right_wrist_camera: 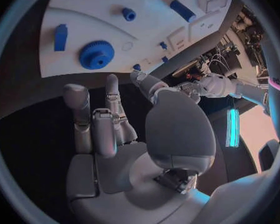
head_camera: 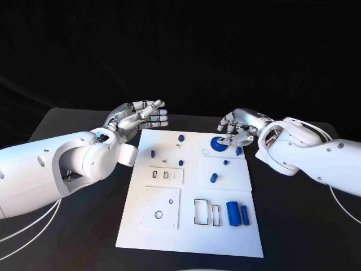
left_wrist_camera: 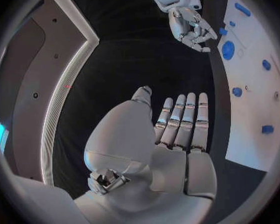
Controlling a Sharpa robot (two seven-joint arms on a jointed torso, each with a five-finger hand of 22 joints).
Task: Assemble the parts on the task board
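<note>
Blue gear (head_camera: 218,145) lies flat on the white task board (head_camera: 189,231) near its far edge, and my right hand (head_camera: 237,129) hovers just above it, fingers apart, gripping nothing. My left hand (head_camera: 140,117), fingers extended and empty, hangs beyond the board's far left corner.

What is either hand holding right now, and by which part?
Nothing. The left hand hovers with fingers extended beside the white task board. The right hand is near the round blue toothed gear, not gripping it.

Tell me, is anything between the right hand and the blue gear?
No. In the right wrist view, the right hand hovers short of the blue gear; between them lie just bare task board edge and black table.
</note>
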